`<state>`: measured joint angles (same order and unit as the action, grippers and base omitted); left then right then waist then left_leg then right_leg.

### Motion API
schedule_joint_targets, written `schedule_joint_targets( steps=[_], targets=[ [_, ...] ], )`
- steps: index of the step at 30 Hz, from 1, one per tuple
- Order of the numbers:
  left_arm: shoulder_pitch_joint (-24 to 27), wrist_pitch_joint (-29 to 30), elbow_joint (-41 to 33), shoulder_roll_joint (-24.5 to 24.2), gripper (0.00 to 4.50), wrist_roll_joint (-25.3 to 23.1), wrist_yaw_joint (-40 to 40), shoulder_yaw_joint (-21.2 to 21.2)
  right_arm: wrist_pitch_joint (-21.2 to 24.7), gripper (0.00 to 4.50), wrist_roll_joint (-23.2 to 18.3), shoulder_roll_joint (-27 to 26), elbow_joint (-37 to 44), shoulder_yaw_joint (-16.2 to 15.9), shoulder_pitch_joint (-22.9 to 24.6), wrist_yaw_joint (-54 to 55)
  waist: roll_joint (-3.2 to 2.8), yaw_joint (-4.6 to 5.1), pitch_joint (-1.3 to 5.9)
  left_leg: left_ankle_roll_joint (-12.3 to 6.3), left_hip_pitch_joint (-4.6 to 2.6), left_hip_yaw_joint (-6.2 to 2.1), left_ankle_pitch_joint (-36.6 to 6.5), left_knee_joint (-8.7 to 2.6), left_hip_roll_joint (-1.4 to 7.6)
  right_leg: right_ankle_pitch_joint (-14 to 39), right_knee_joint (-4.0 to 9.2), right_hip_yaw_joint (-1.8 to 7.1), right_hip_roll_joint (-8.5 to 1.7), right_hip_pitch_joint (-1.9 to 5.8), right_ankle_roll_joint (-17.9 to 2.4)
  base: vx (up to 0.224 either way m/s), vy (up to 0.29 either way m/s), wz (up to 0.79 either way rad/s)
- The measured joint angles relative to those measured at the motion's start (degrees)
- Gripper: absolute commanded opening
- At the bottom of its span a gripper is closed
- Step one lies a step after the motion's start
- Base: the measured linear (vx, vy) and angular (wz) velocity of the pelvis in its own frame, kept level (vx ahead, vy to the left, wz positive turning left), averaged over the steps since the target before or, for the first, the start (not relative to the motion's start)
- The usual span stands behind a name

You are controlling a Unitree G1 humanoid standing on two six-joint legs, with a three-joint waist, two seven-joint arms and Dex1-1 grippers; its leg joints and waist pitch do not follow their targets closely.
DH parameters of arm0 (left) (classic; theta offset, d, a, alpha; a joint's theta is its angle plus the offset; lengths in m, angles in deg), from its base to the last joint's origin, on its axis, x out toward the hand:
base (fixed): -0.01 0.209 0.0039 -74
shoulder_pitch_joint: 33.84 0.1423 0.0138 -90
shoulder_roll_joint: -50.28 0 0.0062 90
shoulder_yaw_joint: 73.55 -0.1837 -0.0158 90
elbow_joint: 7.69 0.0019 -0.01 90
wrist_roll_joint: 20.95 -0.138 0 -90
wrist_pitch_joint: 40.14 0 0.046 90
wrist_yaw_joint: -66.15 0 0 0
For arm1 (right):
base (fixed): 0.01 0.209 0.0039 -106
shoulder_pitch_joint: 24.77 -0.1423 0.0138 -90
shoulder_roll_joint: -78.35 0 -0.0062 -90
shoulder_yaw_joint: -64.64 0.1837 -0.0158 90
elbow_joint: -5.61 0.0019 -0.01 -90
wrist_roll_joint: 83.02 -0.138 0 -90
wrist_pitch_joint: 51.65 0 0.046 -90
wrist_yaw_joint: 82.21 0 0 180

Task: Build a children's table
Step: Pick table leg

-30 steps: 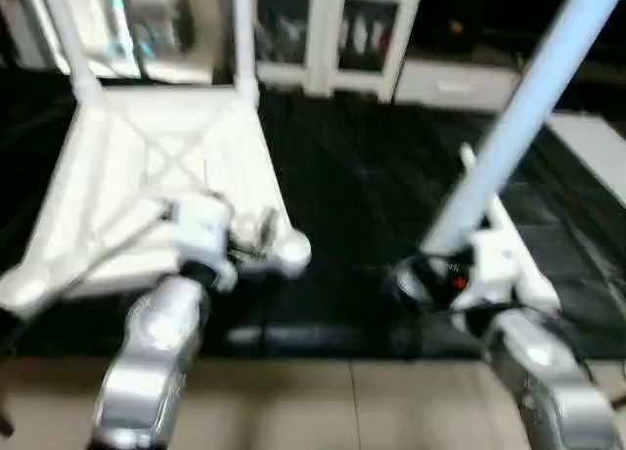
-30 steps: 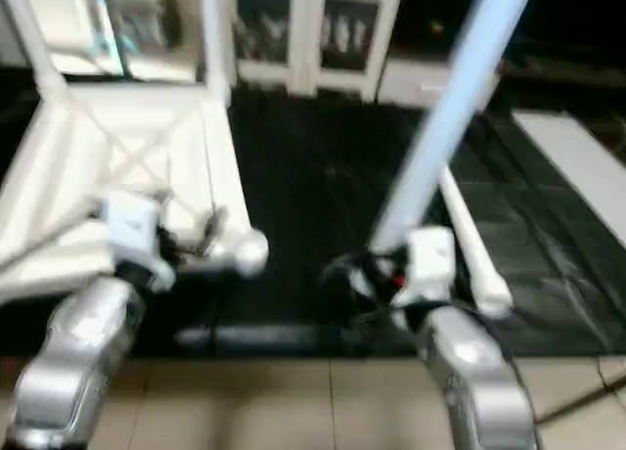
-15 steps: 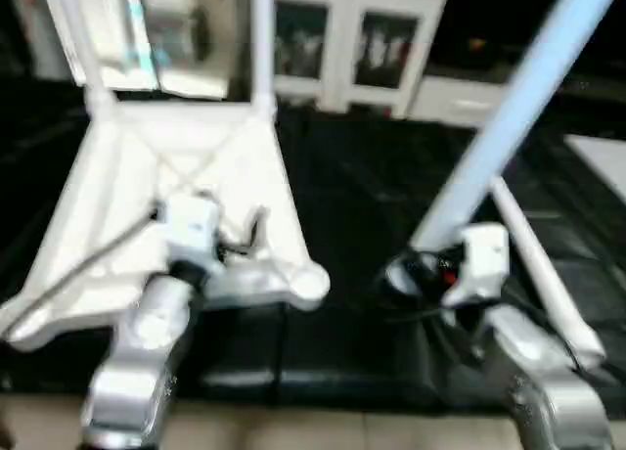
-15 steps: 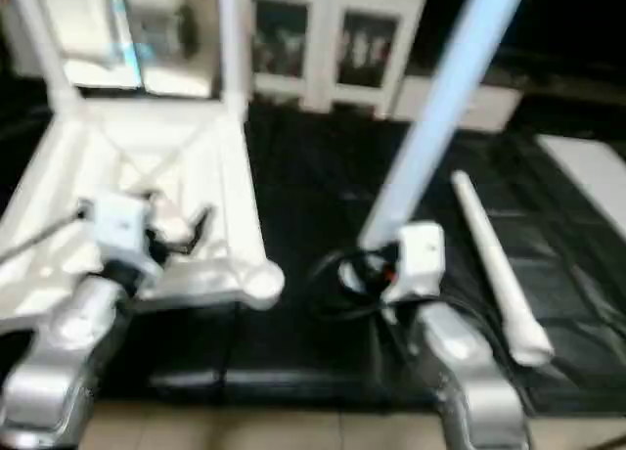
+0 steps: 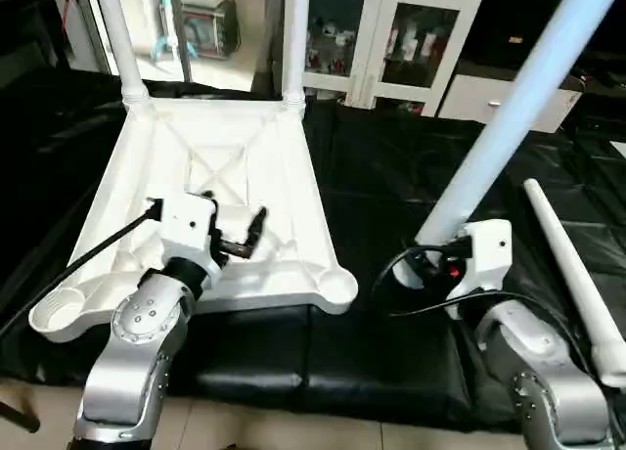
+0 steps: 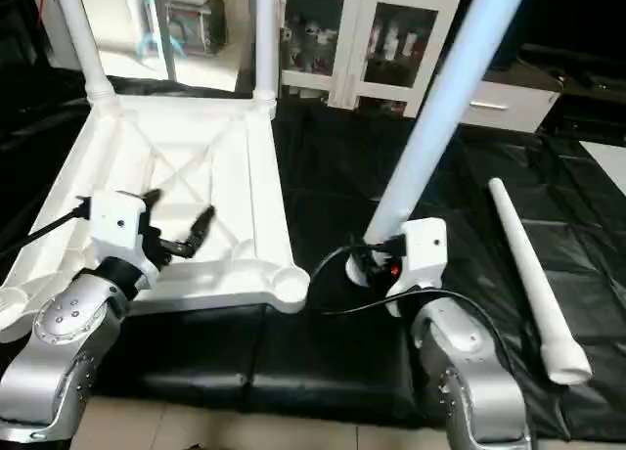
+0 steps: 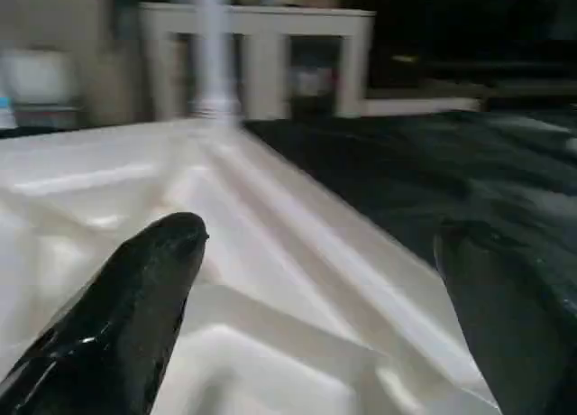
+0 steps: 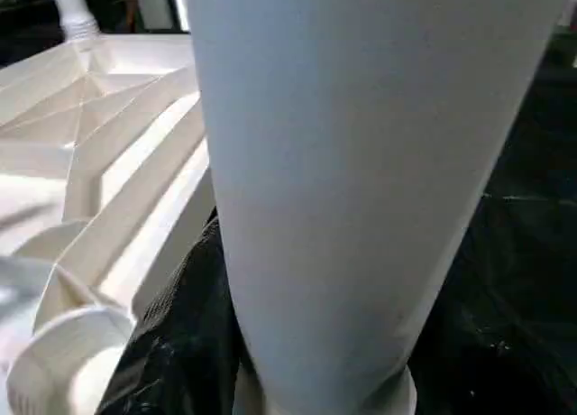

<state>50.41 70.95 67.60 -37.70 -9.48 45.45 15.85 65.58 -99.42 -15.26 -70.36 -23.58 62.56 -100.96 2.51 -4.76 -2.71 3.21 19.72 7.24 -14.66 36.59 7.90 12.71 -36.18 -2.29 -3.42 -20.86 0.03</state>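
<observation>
Table top lay upside down on the black mat, two legs already standing in its far corners. The right gripper clasped a third leg; the fourth lay beside it. The left gripper hovered wide apart over the ribs, both near sockets unfilled.

One table top down there, ribs up. Legs: four — two standing in the far sockets, one raised, one lying loose. Two end effectors.
</observation>
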Motion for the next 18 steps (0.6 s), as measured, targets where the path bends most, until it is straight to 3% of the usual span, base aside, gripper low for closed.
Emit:
schedule_joint_targets(
  steps=[4, 8, 11, 18],
  targets=[
    [-2.31, 2.26, 3.41, -6.18, 4.50, 4.70, -13.61, -3.05, 1.08, 1.93, -3.93, 4.01, -1.33, 0.18, -2.84, -7.39, 0.05, -0.17, -0.21, 0.19, -0.37, 0.44, 0.62, -0.77, 0.22, -0.21, -0.03, -0.02, 0.03, -0.13, -0.27, 0.000, 0.000, 0.00],
    [-6.32, 3.13, 8.57, -13.34, 4.50, 5.04, -26.82, -8.14, 1.65, 1.93, -7.17, 8.64, -3.82, 0.58, -5.88, -15.49, 0.21, -0.30, -0.26, 0.08, -0.64, 1.05, 1.19, -1.14, 0.57, -0.27, -0.03, -0.08, 0.04, -0.25, -0.37, 0.000, 0.000, 0.00],
    [-9.08, 3.82, 12.81, -16.65, 4.50, 4.76, -33.14, -9.61, 2.36, 1.93, -8.28, 11.76, -6.41, 2.25, -7.87, -19.44, 0.30, -0.21, -0.27, 0.00, -0.51, 1.25, 1.23, -1.14, 0.58, -0.29, 0.02, 0.00, 0.01, -0.36, -0.41, 0.000, 0.000, 0.00],
    [-15.77, 4.20, 22.49, -21.05, 4.50, 2.17, -42.62, -14.51, 2.73, 1.93, -9.15, 14.96, -8.13, 2.01, -10.50, -24.52, 0.49, -0.17, -0.20, -0.41, 0.28, 1.43, 1.50, -1.14, 0.71, -0.36, -0.06, -0.05, 0.02, -1.17, -0.52, 0.000, 0.000, 0.00]
  ],
)
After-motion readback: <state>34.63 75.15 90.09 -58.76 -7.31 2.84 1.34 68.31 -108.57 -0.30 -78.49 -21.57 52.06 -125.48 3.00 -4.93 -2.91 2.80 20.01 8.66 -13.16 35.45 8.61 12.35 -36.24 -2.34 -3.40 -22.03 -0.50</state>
